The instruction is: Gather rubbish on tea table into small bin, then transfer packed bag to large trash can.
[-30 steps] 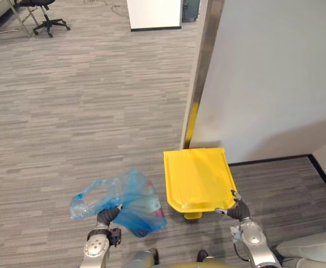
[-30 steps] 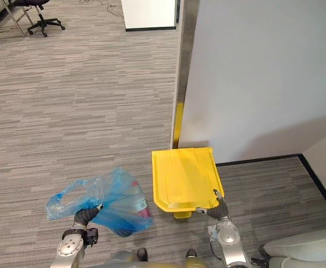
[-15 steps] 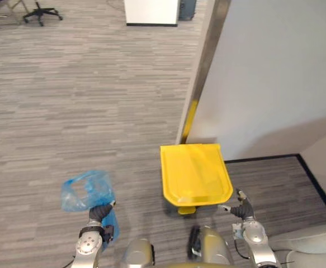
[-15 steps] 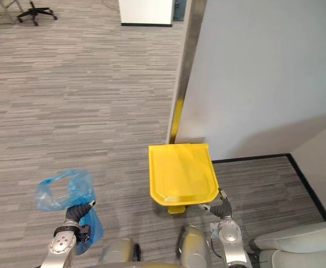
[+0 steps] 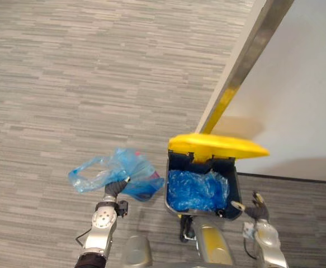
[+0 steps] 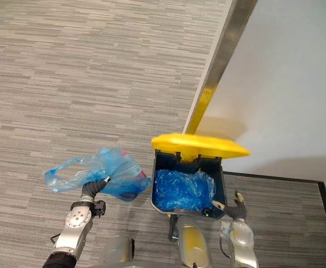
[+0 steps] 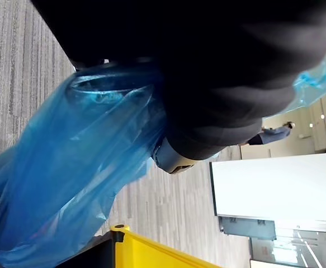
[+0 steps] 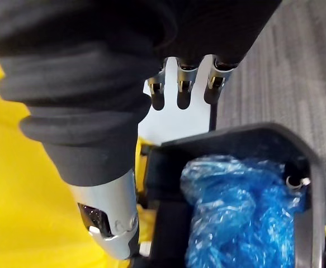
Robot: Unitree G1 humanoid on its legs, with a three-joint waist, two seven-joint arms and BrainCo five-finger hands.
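left eye view: the large trash can (image 5: 176,163) stands on the grey striped floor (image 5: 67,84), close against a pale wall (image 5: 308,84) with a slanting metal corner strip (image 5: 252,50). its yellow lid (image 5: 218,146) is tipped up at the back, so the dark body is open. a crumpled blue liner (image 5: 199,190) lines the inside, and no other contents can be made out in it.

the packed bag (image 5: 123,170), thin blue plastic, hangs in the air just beside the can's left wall, outside the can. the left hand (image 5: 113,190) holds it from below, fingers clamped on the gathered neck, and a loose loop of plastic trails off to the left. something reddish shows through the bag's side next to the can, perhaps a wrapper, but it is too blurred to name.

the right hand (image 5: 256,204) hovers by the can's front right corner, apart from the rim. in the right wrist view its fingers (image 8: 184,92) are straight and side by side, with the thumb (image 8: 109,223) apart from them. they hold nothing, and the liner lies past them.

in the left wrist view the dark cover hides the fingers, with blue plastic bulging beside it and the lid's yellow edge at the frame border. the can's lower part is cut off from view.
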